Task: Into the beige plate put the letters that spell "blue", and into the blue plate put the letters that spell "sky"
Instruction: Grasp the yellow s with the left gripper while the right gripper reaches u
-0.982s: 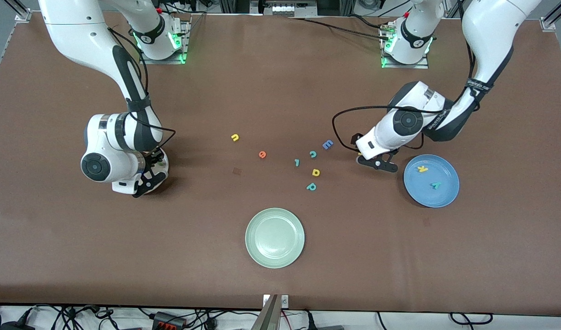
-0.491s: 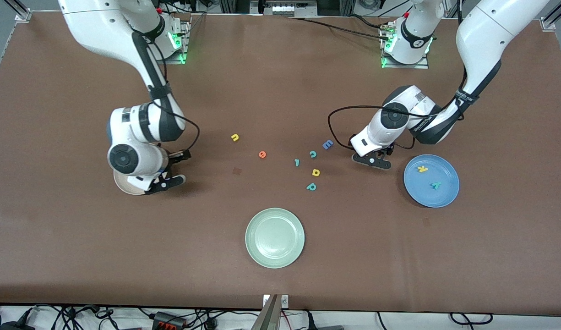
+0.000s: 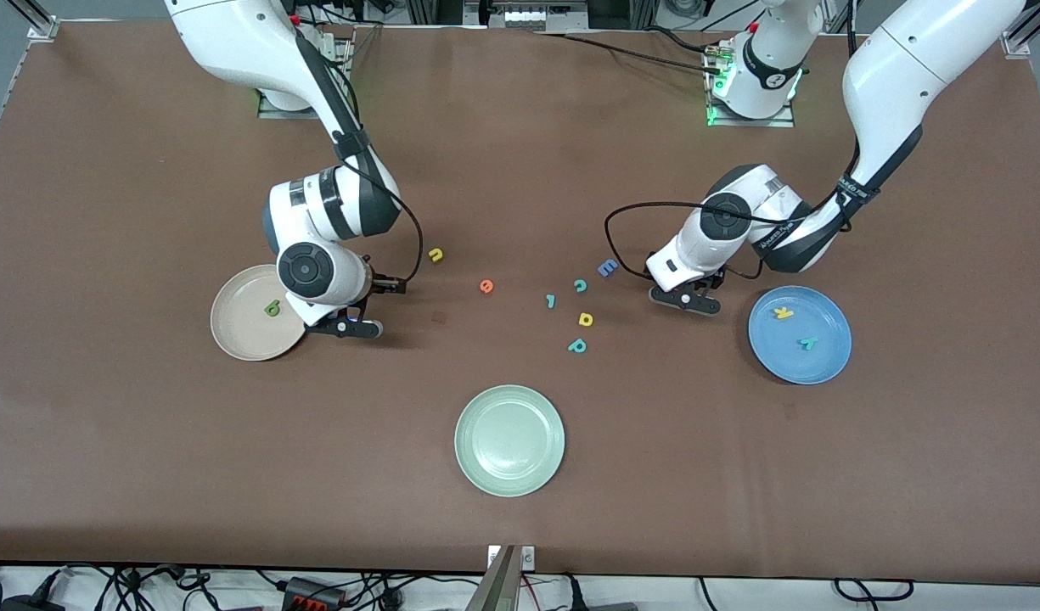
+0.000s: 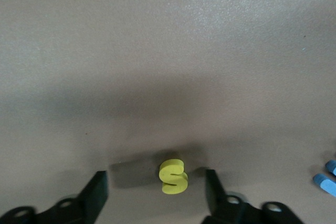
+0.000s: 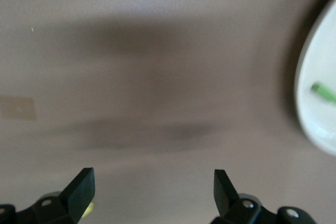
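Between the left gripper's (image 4: 156, 192) spread fingers: yellow s (image 4: 173, 176) on the table, untouched | beside it: blue plate (image 3: 800, 334) holding yellow k (image 3: 783, 312), teal y (image 3: 807, 343) | right gripper (image 3: 347, 327): jaws wide, empty, just beside beige plate (image 3: 246, 333) holding green b (image 3: 272, 307)

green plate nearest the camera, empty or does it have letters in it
Empty: the front view shows the pale green plate with a bare surface and no letters in it.

Even overhead light; soft shadows; right wrist view blurred
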### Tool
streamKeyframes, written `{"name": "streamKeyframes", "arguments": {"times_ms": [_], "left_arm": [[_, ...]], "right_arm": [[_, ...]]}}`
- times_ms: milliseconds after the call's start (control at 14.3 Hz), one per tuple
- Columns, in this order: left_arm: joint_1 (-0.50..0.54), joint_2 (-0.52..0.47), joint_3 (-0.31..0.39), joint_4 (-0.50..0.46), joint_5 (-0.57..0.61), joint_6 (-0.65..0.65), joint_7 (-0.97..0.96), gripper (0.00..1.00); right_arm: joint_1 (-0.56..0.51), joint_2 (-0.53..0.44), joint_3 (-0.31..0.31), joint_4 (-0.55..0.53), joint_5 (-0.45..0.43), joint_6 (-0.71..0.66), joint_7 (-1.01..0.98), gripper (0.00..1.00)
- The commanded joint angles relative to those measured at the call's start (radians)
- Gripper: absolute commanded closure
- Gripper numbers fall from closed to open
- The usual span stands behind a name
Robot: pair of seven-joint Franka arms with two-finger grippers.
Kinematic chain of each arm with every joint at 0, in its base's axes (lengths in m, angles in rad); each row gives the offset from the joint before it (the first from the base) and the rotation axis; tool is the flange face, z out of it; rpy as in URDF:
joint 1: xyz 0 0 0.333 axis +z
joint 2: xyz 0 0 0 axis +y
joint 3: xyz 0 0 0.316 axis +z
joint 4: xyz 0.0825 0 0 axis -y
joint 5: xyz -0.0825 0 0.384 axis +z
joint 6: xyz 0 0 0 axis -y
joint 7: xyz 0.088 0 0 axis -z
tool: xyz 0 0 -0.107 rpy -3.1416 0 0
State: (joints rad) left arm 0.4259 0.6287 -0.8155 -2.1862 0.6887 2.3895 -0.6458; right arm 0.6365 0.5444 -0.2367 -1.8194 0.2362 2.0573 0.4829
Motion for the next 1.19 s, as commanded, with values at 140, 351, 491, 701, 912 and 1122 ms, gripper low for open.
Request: {"name": "streamKeyframes", "arguments": {"times_ms": [140, 351, 491, 701, 912, 1122], "left_arm": [[0.002, 0.017, -0.002, 0.009, 0.031, 0.008, -0.023, 0.71], [0.004, 0.02, -0.004, 0.011, 0.031, 0.007, -0.025, 0.83], [0.005, 0.016, -0.005, 0.011, 0.031, -0.001, -0.029, 0.98], [0.042, -0.021, -0.017, 0.031, 0.031, -0.048, -0.011, 0.99], [0.045, -0.023, -0.071, 0.161, 0.028, -0.302, 0.052, 0.99], [0.056, -0.014, -0.068, 0.281, 0.026, -0.49, 0.214, 0.98]], "right_arm": [[0.096, -0.054, -0.012, -0.049, 0.058, 0.05, 0.325, 0.0], [0.129, -0.06, -0.01, -0.07, 0.058, 0.098, 0.492, 0.0], [0.155, -0.06, -0.009, -0.11, 0.058, 0.168, 0.586, 0.0], [0.245, -0.06, -0.012, -0.162, 0.058, 0.244, 0.767, 0.0], [0.281, -0.063, -0.021, -0.201, 0.058, 0.247, 0.836, 0.0], [0.282, -0.09, -0.024, -0.257, 0.058, 0.283, 0.862, 0.0]]}}
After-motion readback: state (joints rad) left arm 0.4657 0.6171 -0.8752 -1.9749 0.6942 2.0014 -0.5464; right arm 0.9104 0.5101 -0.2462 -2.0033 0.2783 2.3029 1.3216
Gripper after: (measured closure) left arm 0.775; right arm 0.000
